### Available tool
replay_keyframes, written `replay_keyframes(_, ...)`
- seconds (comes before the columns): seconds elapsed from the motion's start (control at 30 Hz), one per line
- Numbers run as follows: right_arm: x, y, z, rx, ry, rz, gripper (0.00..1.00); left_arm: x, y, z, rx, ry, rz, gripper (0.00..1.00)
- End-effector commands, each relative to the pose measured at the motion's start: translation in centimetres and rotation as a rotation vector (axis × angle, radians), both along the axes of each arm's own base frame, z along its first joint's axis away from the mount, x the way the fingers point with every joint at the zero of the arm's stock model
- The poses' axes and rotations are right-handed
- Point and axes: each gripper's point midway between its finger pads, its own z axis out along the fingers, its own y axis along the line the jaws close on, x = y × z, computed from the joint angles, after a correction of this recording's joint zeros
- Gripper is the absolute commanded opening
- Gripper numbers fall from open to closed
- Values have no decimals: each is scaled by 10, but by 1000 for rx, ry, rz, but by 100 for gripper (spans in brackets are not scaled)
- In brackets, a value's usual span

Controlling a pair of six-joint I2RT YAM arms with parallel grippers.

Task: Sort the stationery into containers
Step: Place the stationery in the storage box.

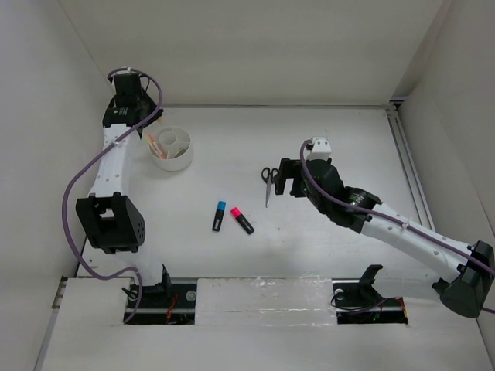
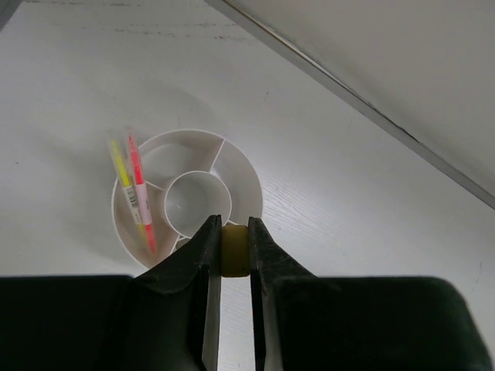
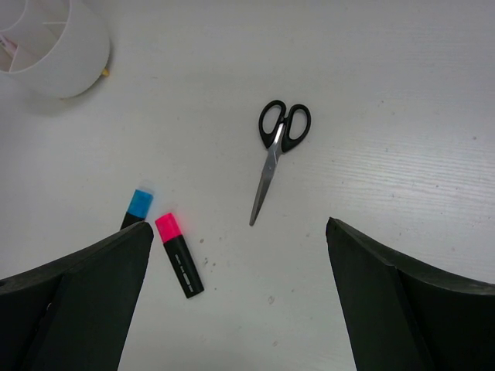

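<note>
Left jaws: clenched on the tiny tan block [image 2: 234, 252], which is pinched between the tips and hangs over the near rim of the white bowl [image 2: 240, 174]. The block is not yet in a compartment.

Bowl contents: the yellow pen [image 2: 118, 164] and pink pen [image 2: 139, 193] lie together in the left compartment, their ends sticking out past the rim. The other compartments in view are bare, except the near one, which holds a small dark greenish thing.

Right jaws: released, spread wide and grasping nothing, above the scissors [image 3: 274, 151]. The blue-capped highlighter [image 3: 138, 207] and pink-capped highlighter [image 3: 178, 255] lie side by side on the surface [image 3: 387, 93], well apart from the bowl.

Recommendation: bring the block in past the rim until it is squarely over a bare compartment, clear of the divider walls and pens. Lower it before releasing so it cannot bounce out
</note>
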Motion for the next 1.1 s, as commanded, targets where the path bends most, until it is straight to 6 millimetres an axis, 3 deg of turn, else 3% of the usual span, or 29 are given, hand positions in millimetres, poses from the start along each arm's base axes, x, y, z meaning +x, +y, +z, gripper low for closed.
replay_keyframes(0.0,5,5,13,37,-38,14,100,-5,7,33,33,-92,19,0)
replay_keyframes(1.07,4,1,14,38,-44,17,100,-7,14,30,53,-69,53,0)
